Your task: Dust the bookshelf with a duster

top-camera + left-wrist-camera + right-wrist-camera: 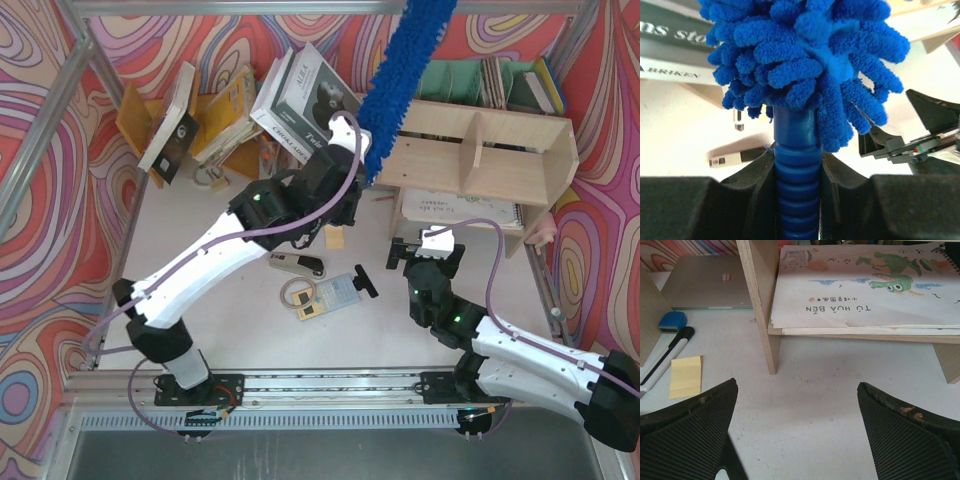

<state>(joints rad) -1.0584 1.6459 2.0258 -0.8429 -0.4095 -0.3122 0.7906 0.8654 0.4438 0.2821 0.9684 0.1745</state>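
Observation:
The duster (pixel 402 80), a long bright-blue fluffy wand, slants up and to the right over the left end of the pale plywood bookshelf (pixel 480 150). My left gripper (pixel 358 185) is shut on its lower end. In the left wrist view the ribbed blue handle (pixel 797 170) is clamped between the black fingers of the left gripper (pixel 797 200), with the fluffy head (pixel 805 50) just above. My right gripper (pixel 425 252) hovers low in front of the shelf's lower tier, open and empty. The right wrist view shows that gripper (pixel 797 425) facing a shelf divider (pixel 760 300).
A picture book (pixel 865 285) lies in the lower tier, a laptop (pixel 710 282) beside it. A yellow sticky pad (pixel 686 372) and a marker (pixel 665 357) lie on the table. An orange-yellow rack (pixel 140 110) with leaning books (pixel 300 95) stands back left. Small items (pixel 330 292) lie mid-table.

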